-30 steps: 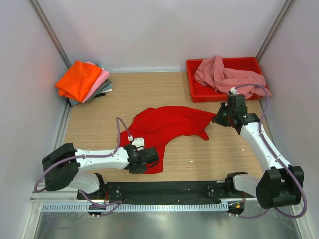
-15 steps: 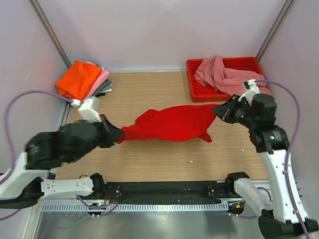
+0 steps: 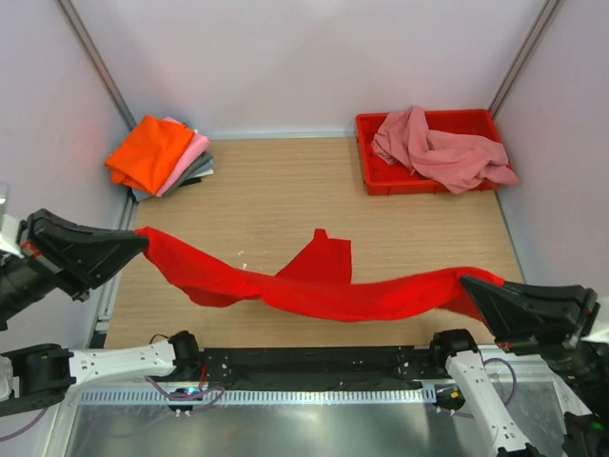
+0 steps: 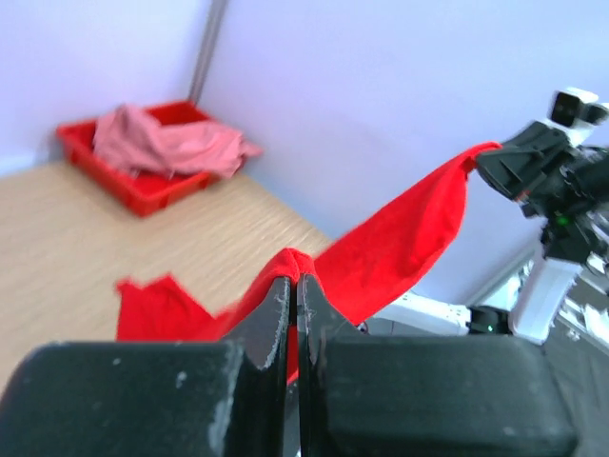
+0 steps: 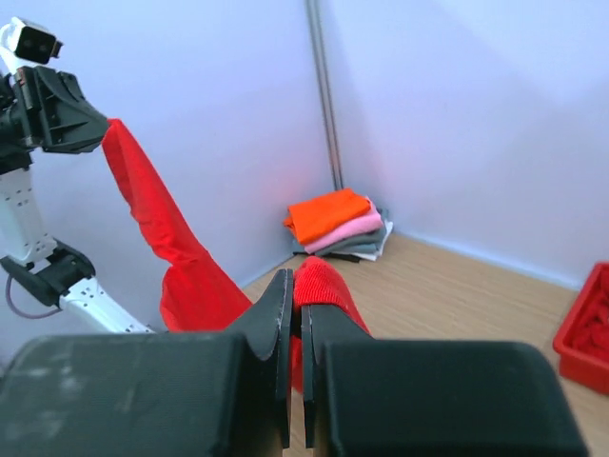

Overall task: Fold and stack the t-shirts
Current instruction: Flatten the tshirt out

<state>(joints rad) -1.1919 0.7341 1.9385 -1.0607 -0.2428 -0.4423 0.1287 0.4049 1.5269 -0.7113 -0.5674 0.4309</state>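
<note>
Above the table's (image 3: 266,181) near edge, the bright red t-shirt (image 3: 314,286) hangs stretched between both arms, sagging at its middle, one flap reaching toward mid-table. The left gripper (image 3: 145,241) pinches one end by the left edge; the right gripper (image 3: 464,284) is clamped on the other end toward the right edge. This looks like the spreading step: next the cloth wants lowering flat onto bare wood. Room seems ample mid-table. The folded stack (image 3: 162,152) keeps to the far-left corner, and the red tray (image 3: 373,183) with the dusty pink t-shirt (image 3: 438,148) to the far-right corner.
</note>
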